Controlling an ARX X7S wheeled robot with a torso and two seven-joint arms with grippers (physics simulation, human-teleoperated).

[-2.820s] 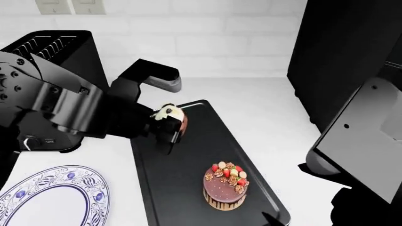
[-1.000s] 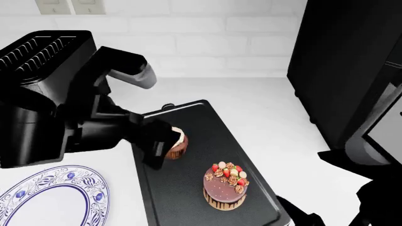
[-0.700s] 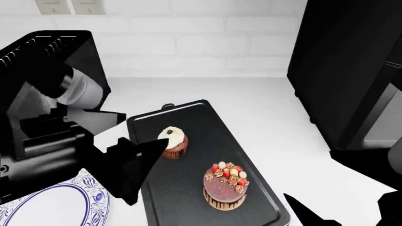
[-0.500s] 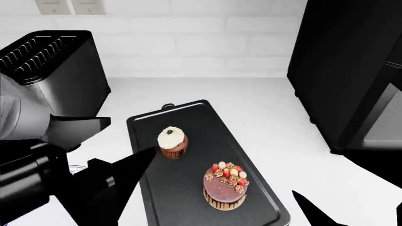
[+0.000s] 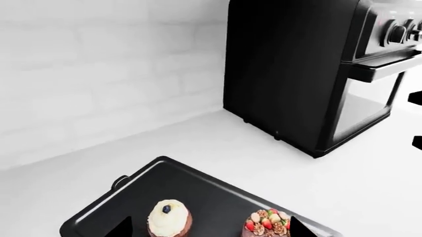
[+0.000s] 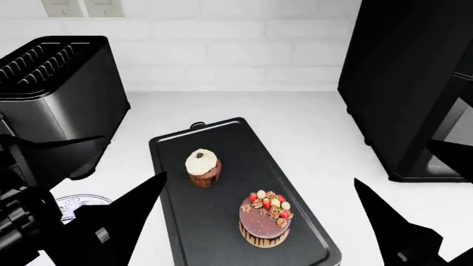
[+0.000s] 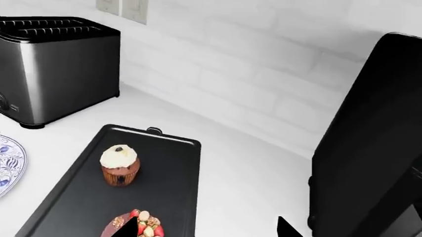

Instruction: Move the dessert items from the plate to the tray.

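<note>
Left gripper point(image 6: 111, 221): From my remote seat I see only dark finger shapes low at the left of the head view; the left wrist view shows two tips at its lower edge, wide apart, with nothing between them.
Right gripper point(image 6: 399, 233): Dark pointed fingers low at the right of the head view; in the right wrist view two tips stand well apart, gripping nothing.
Blue-patterned white plate point(image 6: 81, 200): A sliver shows behind the left gripper in the head view, and an edge in the right wrist view; the left wrist view does not show it at all. What lies on its hidden part I cannot tell.
Small round chocolate drip cake topped with strawberries and nuts point(image 6: 265, 218): Upright on the near half of the tray, apart from both grippers.
Brown cupcake with white frosting and one dark berry point(image 6: 202, 166): Upright on the tray, farther back and to the left, apart from the cake.
Flat black rectangular tray with rounded corners point(image 6: 236, 149): Lying on the white counter point(image 6: 296, 122), handle tab at its far end, holding both desserts.
Silver and black slotted toaster point(image 6: 55, 94): Left of the tray's far end; the right wrist view shows its brushed metal side.
Black countertop oven point(image 5: 310, 69): Right, by the white brick wall point(image 6: 221, 50); its knobs appear only in the left wrist view.
Wall outlets point(image 6: 81, 6): Farthest, above the toaster.
</note>
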